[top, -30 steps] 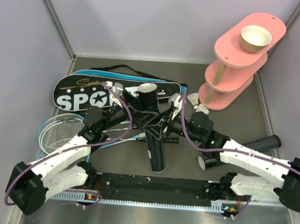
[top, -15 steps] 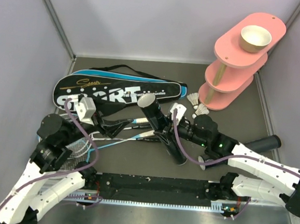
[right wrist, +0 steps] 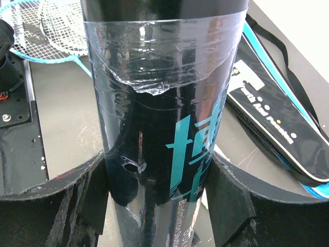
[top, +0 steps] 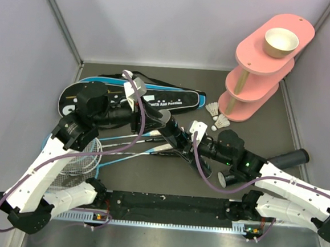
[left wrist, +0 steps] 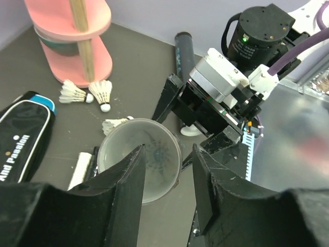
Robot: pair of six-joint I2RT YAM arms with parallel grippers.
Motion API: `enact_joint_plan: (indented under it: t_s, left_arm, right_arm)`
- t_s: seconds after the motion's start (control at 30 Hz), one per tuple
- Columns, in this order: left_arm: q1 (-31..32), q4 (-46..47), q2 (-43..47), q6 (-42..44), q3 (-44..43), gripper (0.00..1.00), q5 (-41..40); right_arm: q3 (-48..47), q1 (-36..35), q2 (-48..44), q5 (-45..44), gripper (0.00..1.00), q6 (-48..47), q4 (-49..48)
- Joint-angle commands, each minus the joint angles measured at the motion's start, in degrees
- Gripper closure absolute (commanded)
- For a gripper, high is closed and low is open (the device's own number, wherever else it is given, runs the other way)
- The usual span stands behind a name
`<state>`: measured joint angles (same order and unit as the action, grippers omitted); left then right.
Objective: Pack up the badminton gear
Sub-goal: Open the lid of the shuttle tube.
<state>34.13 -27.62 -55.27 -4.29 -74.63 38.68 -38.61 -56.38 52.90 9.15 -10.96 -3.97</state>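
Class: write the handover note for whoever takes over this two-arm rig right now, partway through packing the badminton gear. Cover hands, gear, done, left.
Left hand: open, fingers either side of the lidded end of the tube.
Right hand: shut on that tube's body, holding it tilted.
Gear: second tube lies at the right. Three shuttlecocks are loose by the pink stand. Rackets lie outside the racket bag.
Done: nothing seen packed; the tube's inside is hidden by the lid.
Left: shuttlecocks into tubes, rackets into bag.
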Motion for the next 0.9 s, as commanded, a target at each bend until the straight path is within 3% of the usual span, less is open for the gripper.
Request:
enact_joint_plan:
  t_s: [0.0, 0.27, 0.57, 0.7, 0.73, 0.87]
  left_arm:
    - [0.06, -0.69, -0.19, 0.78, -1.49, 0.55, 5.79]
    - [0.06, -1.91, -1.42, 1.31, -0.60, 0.64, 5.71]
    - [0.67, -3.06, -2.13, 3.68, 0.19, 0.64, 3.16]
    - [3.48, -5.15, -3.09, 5.78, -0.42, 0.86, 0.00]
    - [4.44, -6.04, -3.53, 5.96, -1.21, 0.97, -0.70]
    - [4.89, -8.59, -4.15, 6.32, -2.45, 1.00, -0.09]
  right_arm:
    - [-0.76, -0.04, -0.26, 0.87, 0.72, -1.26, -2.36]
    - [-1.38, -0.05, 0.44, 0.00, 0.72, -1.08, -2.01]
    - [-1.03, 0.13, 0.27, -1.06, 0.72, -0.29, -2.98]
    - [-0.42, 0.04, 0.71, -3.25, 0.64, -0.03, -4.73]
    - [-0.15, -0.04, 0.71, -3.69, 0.63, 0.06, -5.34]
    - [0.55, -0.05, 2.55, -6.68, 0.41, 0.59, -7.28]
